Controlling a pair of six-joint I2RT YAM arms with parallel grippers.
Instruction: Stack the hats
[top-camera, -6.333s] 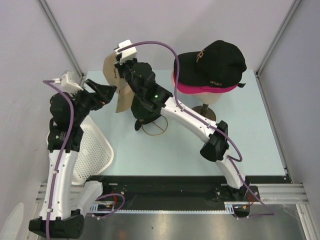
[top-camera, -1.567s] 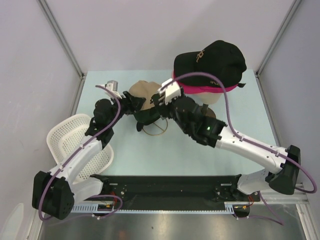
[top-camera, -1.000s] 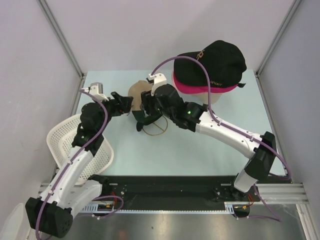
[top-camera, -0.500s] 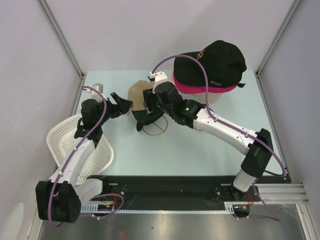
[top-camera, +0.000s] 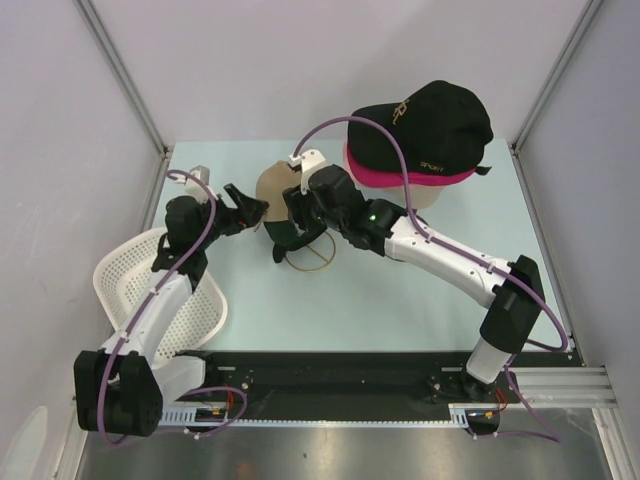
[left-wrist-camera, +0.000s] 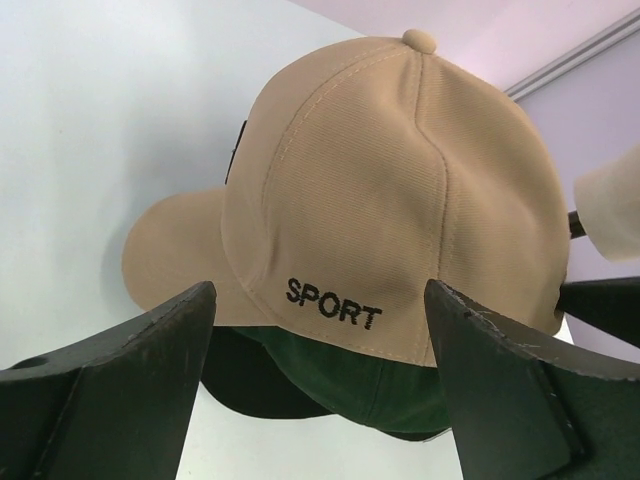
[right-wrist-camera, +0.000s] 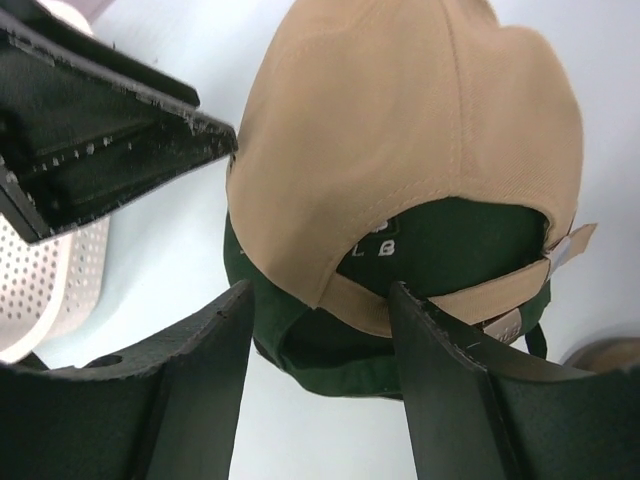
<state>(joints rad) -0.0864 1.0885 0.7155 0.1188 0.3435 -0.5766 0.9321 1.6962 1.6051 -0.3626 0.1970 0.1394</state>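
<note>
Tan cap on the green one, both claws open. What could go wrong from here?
1. The left claw and right claw both stand open close beside the tan cap; a careless retreat could snag the fabric or its back strap and drag it off.
2. The tan cap sits loosely over the green cap, whose rim shows below; a nudge might slide it.
</note>
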